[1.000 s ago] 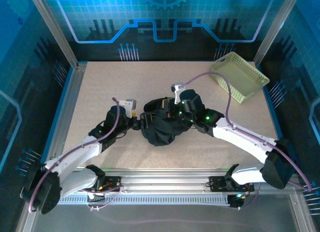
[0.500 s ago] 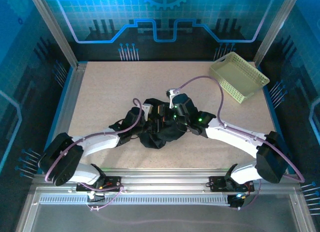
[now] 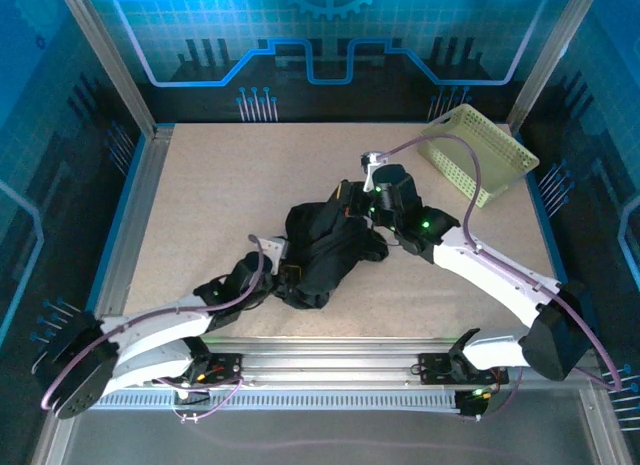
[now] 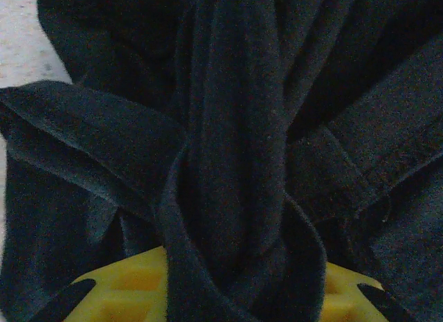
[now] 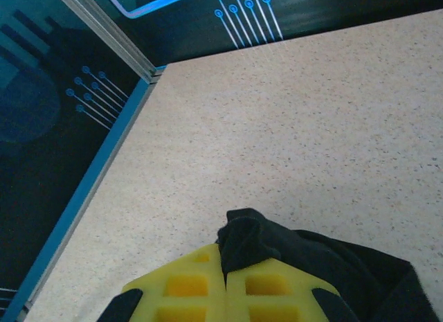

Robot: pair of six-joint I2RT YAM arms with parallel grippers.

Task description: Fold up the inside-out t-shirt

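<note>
The inside-out t-shirt (image 3: 325, 247) is a black crumpled bundle at mid-table, drawn out between both grippers. My left gripper (image 3: 287, 277) is at its near-left end. In the left wrist view, dark folds of the t-shirt (image 4: 235, 128) cover nearly everything, and a thick band of cloth runs between the yellow pads (image 4: 131, 291) of the left gripper (image 4: 242, 284), which is still part open around it. My right gripper (image 3: 348, 200) holds the far end. Its yellow pads (image 5: 183, 284) meet, and the right gripper (image 5: 225, 256) pinches a black corner of the t-shirt (image 5: 277, 242) well above the tabletop.
A pale yellow-green lattice basket (image 3: 478, 153) stands at the far right corner, close behind the right arm. Metal frame rails (image 3: 135, 220) border the speckled tabletop (image 3: 230, 175) on the left, and the same tabletop (image 5: 291, 121) stretches beyond the right gripper.
My left gripper went into the bundle, closed partway around cloth and drew back toward the near left. The right gripper moved toward the far right, stretching the t-shirt out.
</note>
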